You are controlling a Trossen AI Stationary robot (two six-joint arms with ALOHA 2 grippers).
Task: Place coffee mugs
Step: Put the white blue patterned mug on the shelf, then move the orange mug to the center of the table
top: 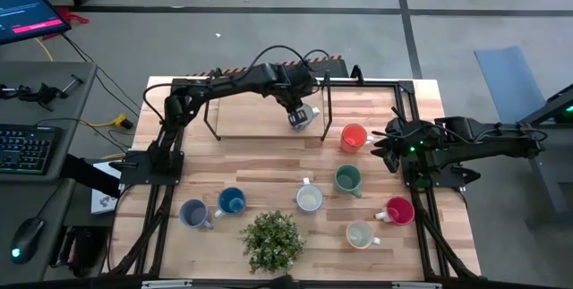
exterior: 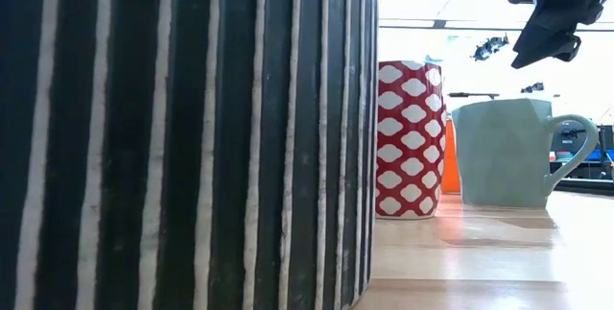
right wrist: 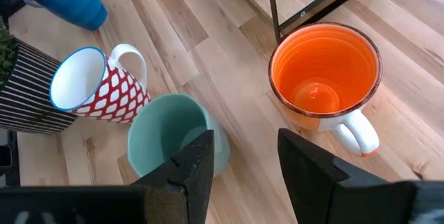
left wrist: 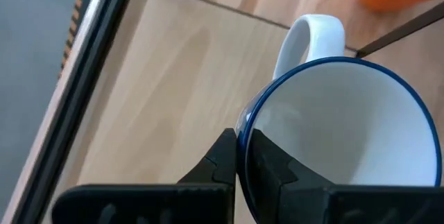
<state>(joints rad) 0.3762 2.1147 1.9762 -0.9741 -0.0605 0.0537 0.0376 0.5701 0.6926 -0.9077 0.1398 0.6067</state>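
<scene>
My left gripper (top: 303, 113) reaches to the table's far side and is shut on a white mug with a blue rim (left wrist: 347, 120), over the light board of a black-framed rack (top: 260, 114). My right gripper (top: 387, 146) hovers open just right of the orange mug (top: 354, 137); in its wrist view the orange mug (right wrist: 326, 71) and the green mug (right wrist: 177, 137) stand upright on the table ahead of the fingers. The red-and-white patterned mug (right wrist: 97, 85), blue (top: 232, 201), grey-blue (top: 193, 213), red (top: 398, 210) and cream (top: 360, 234) mugs stand nearer. My left gripper pinches the white mug's blue rim (left wrist: 243, 116), about a quarter turn round from the handle (left wrist: 312, 33). One finger (left wrist: 270, 161) is inside the cup and the other (left wrist: 216, 158) outside its wall. The mug's mouth faces the wrist; the mug hides its own base.
A leafy plant (top: 271, 240) in a striped pot (exterior: 182, 137) stands at the near edge and blocks much of the low view. The rack's black legs (top: 327, 110) stand close to the orange mug. Bare wood lies along the table's left side (top: 197, 164).
</scene>
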